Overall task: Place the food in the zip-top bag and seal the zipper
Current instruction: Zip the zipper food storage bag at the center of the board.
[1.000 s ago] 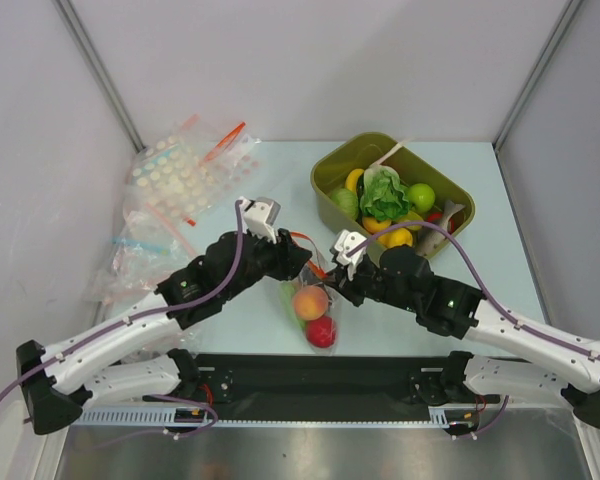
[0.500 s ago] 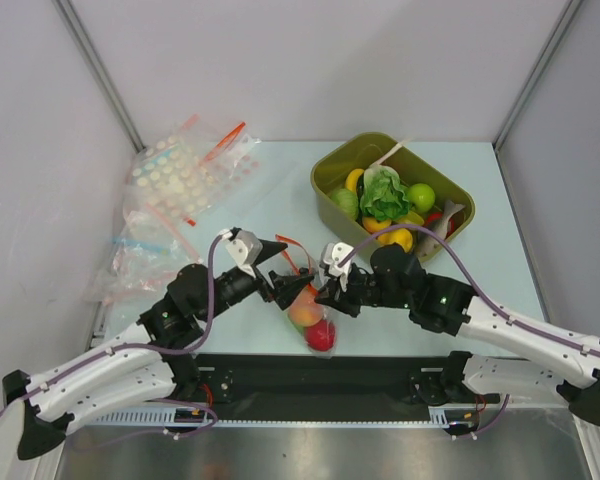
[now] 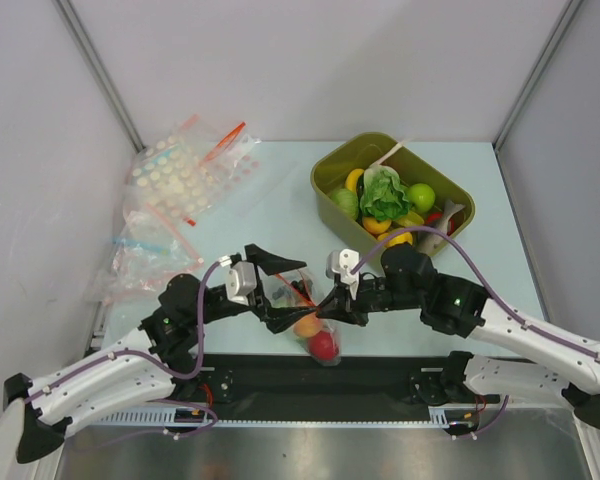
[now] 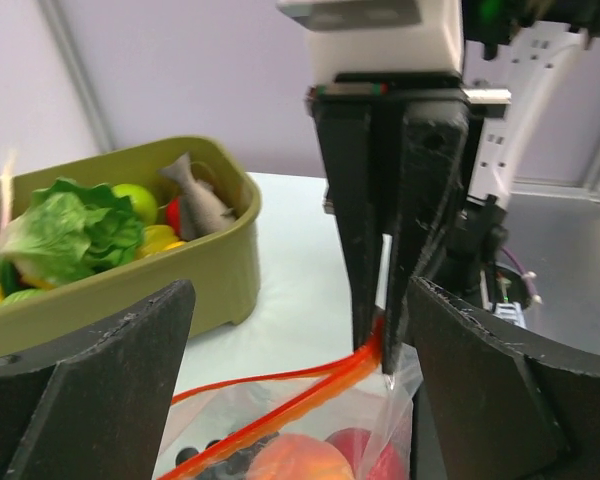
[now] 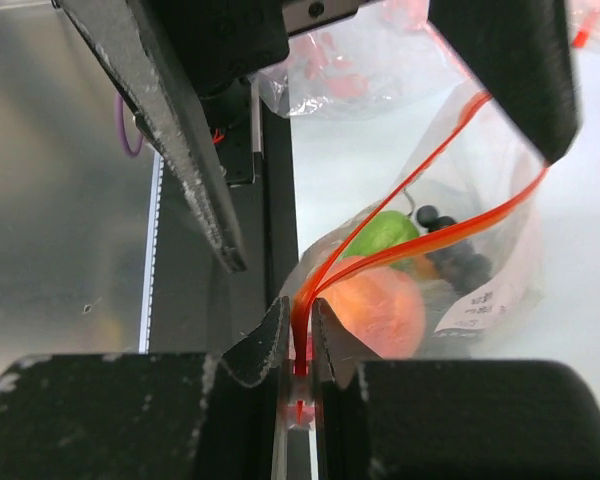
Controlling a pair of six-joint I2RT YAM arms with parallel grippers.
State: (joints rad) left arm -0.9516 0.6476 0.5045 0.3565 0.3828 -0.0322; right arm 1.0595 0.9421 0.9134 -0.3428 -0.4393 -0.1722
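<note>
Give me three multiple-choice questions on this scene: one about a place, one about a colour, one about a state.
1. In the top view, the olive tub stands: A) far side, right of centre; B) near left corner; C) at the near edge.
2. The zipper is: A) blue; B) red-orange; C) white.
3. The right gripper is: A) wide open; B) shut on the zipper; C) out of view.
Answers: 1 A, it sits back right; 2 B, the strip shows red-orange; 3 B, its fingers pinch the strip's end.

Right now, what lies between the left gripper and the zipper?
Nothing but air, in the left wrist view: the left gripper has its jaws wide open either side of the zipper, while the right gripper pinches its end.
</note>
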